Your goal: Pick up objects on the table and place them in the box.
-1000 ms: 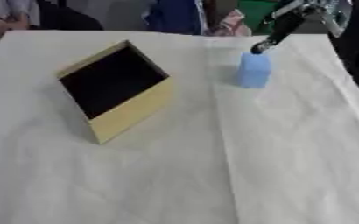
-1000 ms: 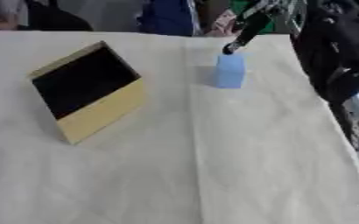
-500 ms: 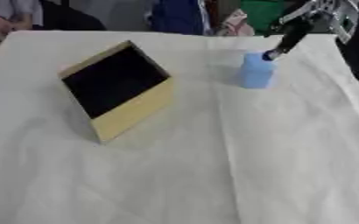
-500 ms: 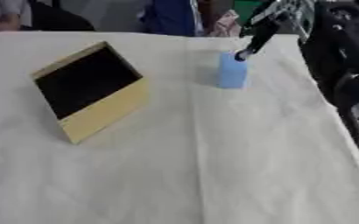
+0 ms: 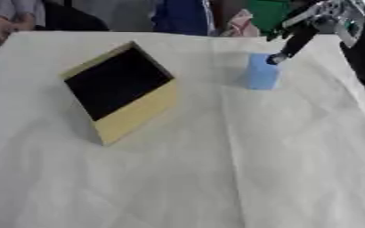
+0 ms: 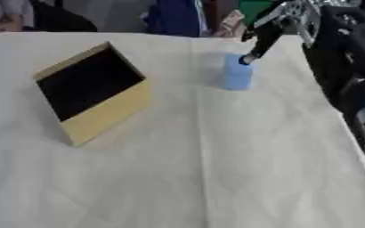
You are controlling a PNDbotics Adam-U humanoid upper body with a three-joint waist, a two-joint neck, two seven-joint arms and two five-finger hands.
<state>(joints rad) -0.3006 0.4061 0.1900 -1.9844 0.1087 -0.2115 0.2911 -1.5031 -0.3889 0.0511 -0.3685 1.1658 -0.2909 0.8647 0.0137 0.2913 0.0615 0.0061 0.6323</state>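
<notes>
A light blue block stands upright on the white cloth at the back right. My right hand comes in from the upper right, above and just right of the block. One dark straight finger reaches down, its tip at the block's upper right corner; nothing is curled round the block. The yellow box with a black inside sits at the left, turned cornerwise, its opening showing nothing inside. My left hand shows in no view.
The white cloth covers the whole table, with a crease running down the middle. My black right arm fills the right edge in the right eye view. One seated person shows beyond the far edge, at the left.
My right hand has shifted a little to the right and lower, its fingertip moving from above the block's top to its upper right corner. The block and box stay put.
</notes>
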